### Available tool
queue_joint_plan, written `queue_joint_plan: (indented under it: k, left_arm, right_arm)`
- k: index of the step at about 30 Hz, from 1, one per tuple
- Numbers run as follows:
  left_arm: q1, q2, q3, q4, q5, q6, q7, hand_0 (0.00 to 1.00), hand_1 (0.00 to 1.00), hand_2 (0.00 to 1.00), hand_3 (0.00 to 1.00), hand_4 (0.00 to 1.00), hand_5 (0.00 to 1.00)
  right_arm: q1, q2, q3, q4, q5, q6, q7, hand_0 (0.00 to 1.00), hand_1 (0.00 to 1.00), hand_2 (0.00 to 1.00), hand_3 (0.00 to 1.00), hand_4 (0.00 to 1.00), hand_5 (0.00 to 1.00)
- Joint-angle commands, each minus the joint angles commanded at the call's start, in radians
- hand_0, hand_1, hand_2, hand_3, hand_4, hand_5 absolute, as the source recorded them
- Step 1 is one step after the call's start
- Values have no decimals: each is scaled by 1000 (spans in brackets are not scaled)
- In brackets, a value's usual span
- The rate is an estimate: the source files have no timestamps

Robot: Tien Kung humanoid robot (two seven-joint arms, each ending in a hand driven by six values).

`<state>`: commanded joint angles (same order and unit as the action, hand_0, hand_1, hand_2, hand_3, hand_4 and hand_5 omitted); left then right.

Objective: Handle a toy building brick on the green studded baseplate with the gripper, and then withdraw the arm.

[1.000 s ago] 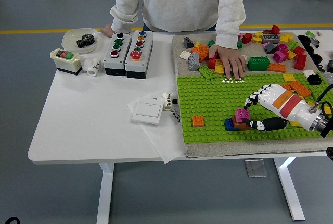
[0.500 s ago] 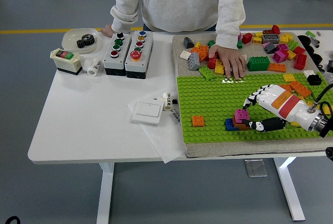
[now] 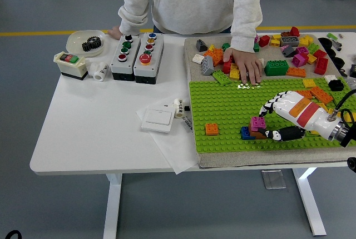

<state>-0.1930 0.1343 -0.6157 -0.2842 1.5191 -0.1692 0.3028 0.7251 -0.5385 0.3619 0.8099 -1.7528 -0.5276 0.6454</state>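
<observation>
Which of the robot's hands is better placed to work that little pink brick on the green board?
The right hand, most likely: its fingers already sit around the pink brick on the green baseplate. No left arm shows in the picture.

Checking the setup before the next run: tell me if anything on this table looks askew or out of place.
Mostly tidy. The sheet of paper lies crooked and hangs over the table's near edge, with a white wall switch on it. Loose bricks are heaped behind the green baseplate, where a person's hand rests.
</observation>
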Motion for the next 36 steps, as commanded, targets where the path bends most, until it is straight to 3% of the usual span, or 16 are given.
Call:
queue_joint_plan:
  k: [36]
  left_arm:
    - [5, 0, -9, 0, 13, -8, 1, 732, 737, 740, 596, 658, 596]
  right_arm:
    - [1, 2, 12, -1, -3, 9, 0, 521, 521, 562, 530, 762, 564]
